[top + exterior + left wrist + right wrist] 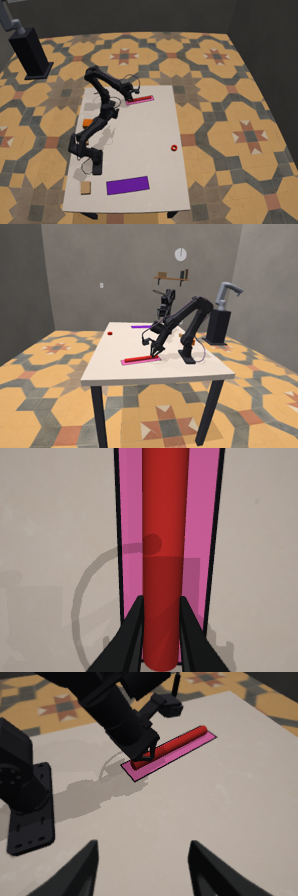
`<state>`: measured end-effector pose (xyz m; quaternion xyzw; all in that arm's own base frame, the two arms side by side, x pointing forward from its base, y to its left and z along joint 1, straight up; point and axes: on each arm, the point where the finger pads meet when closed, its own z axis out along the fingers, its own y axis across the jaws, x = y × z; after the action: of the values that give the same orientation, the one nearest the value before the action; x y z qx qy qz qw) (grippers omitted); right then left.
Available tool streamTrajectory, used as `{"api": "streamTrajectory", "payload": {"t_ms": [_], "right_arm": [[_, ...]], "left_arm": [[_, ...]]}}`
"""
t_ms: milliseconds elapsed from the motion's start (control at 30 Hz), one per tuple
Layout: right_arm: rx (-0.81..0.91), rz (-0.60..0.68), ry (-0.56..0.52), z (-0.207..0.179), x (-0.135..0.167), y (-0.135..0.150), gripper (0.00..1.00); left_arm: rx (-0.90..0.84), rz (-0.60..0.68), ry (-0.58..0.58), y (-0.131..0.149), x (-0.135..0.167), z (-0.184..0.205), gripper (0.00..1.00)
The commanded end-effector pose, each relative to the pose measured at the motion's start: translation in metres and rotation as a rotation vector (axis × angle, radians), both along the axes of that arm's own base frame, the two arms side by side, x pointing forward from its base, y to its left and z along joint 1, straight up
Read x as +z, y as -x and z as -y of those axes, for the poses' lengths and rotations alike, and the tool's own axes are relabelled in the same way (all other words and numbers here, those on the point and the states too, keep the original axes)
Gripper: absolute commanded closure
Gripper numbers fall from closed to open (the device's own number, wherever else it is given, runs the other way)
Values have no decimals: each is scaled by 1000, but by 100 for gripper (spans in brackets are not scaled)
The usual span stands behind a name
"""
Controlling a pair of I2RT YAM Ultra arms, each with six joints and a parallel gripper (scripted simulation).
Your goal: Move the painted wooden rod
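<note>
The painted wooden rod is a red cylinder. It lies lengthwise along the narrow pink rectangle at the far side of the table. My left gripper is down at the rod's near end, its fingers shut on the rod on both sides. My right gripper is open and empty, well back from the rectangle and above the table.
A purple rectangle lies near the other end of the table. A small red ring sits near one long edge. An orange block and a tan block stand by the arm bases.
</note>
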<state>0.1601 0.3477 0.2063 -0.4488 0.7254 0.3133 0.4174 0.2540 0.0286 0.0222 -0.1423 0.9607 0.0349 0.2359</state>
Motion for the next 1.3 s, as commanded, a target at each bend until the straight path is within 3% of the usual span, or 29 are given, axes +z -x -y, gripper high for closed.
{"api": "streamTrajectory", "payload": {"t_ms": [0, 100, 300, 700, 833, 867, 1067, 1267], "right_arm": [[2, 5, -15, -4, 4, 1, 48], [2, 5, -15, -4, 4, 1, 48], [2, 5, -15, -4, 4, 1, 48], [2, 5, -15, -4, 4, 1, 48], [2, 5, -15, -4, 4, 1, 48], [2, 5, -15, -4, 4, 1, 48], [2, 5, -15, -4, 4, 1, 48], [2, 5, -15, -4, 4, 1, 48]], "left_arm": [[0, 14, -9, -3, -2, 1, 84], [1, 26, -12, -6, 4, -1, 54], [-5, 75, -12, -15, 21, -3, 52], [-1, 75, -13, -5, 38, 0, 52], [-1, 75, -12, 1, 48, 2, 7], [-1, 75, -12, 3, 52, 2, 0], [-1, 75, -11, 17, 74, 6, 0], [1, 29, -8, 24, 60, 8, 0]]}}
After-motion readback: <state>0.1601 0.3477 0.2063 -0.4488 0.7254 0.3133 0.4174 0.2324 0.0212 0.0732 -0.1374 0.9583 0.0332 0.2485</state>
